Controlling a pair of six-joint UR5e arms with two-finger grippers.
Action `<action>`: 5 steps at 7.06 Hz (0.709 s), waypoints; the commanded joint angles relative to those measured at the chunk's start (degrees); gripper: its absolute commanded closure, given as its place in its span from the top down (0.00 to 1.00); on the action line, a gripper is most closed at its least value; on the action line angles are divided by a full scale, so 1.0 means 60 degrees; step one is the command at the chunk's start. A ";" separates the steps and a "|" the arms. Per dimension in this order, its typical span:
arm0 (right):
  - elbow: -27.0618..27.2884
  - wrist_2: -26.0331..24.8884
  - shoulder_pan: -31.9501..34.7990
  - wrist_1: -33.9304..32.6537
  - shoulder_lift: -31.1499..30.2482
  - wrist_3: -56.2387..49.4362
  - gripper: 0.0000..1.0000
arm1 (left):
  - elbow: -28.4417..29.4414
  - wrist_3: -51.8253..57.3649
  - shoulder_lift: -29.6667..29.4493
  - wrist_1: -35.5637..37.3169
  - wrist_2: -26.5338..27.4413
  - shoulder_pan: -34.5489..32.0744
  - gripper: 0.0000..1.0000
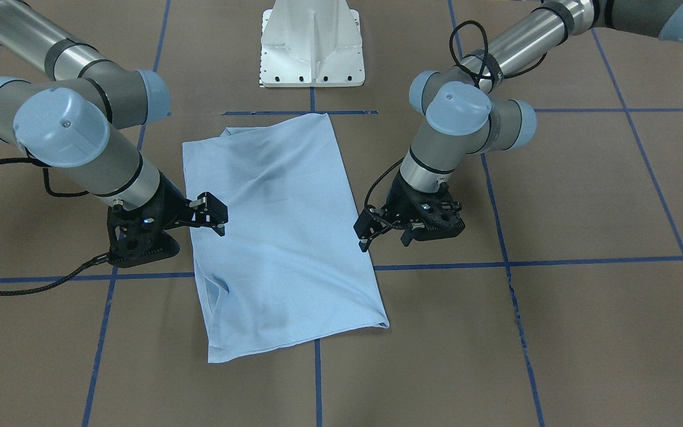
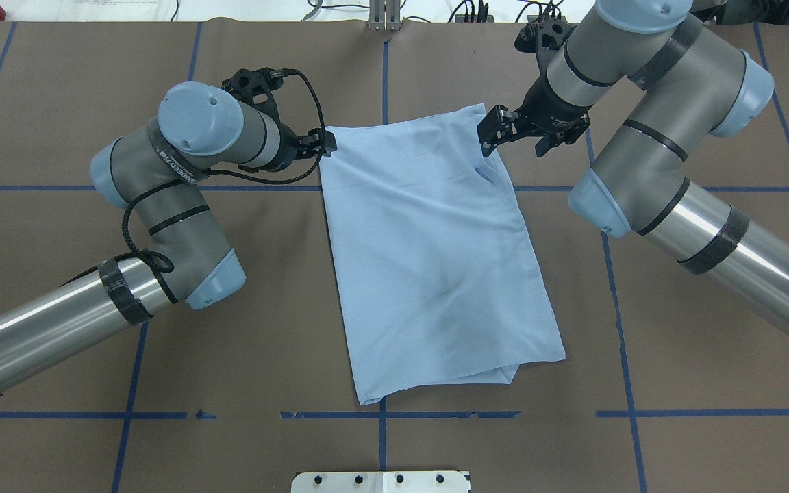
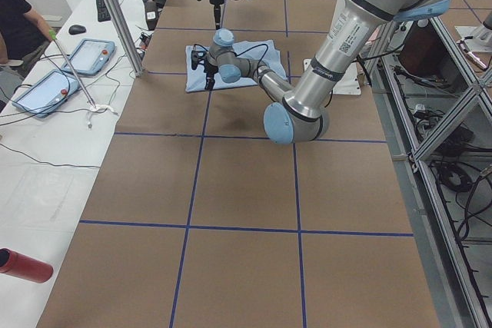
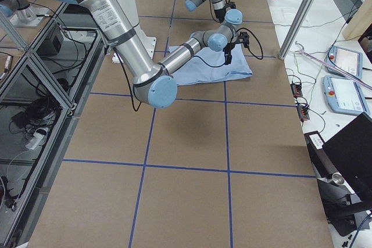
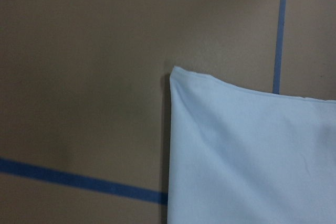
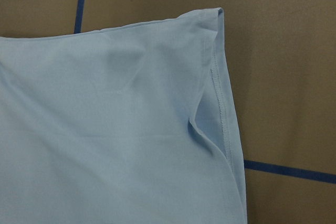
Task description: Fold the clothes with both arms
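Now the left gripper point(image 1: 384, 236) and right gripper point(image 2: 515, 142) are at the far corners of the shirt point(image 2: 435, 253).
Laid out as a broad rectangle, the shirt lies slightly askew mid-table point(image 2: 675, 356), one short end toward the robot. Both grippers have their jaws spread wide and hold nothing: the left is just beside the far left corner, the right over the far right corner, where a hemmed fold shows.

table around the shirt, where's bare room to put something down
Bare table: the far corner beyond the left arm, and the row nearest the robot, either side of the white base plate. Crowded: the far corners of the T-shirt, where the left pincer and right pincer hover.
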 commanded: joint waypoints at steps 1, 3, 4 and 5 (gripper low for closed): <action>-0.0014 -0.0004 0.0133 0.0002 -0.0010 0.0013 1.00 | 0.1516 0.0719 -0.1163 -0.0227 0.1175 -0.0020 0.99; -0.0058 -0.0019 0.0133 0.0002 0.0005 0.0013 1.00 | 0.2443 0.0750 -0.1257 -0.1205 0.1353 -0.0122 0.92; -0.0073 -0.0033 0.0133 0.0002 0.0005 0.0013 1.00 | 0.3014 0.0751 -0.1432 -0.1558 0.1630 -0.0122 0.90; -0.0073 -0.0033 0.0133 0.0017 0.0019 0.0056 1.00 | 0.3353 0.0751 -0.1651 -0.1663 0.1633 -0.0122 0.89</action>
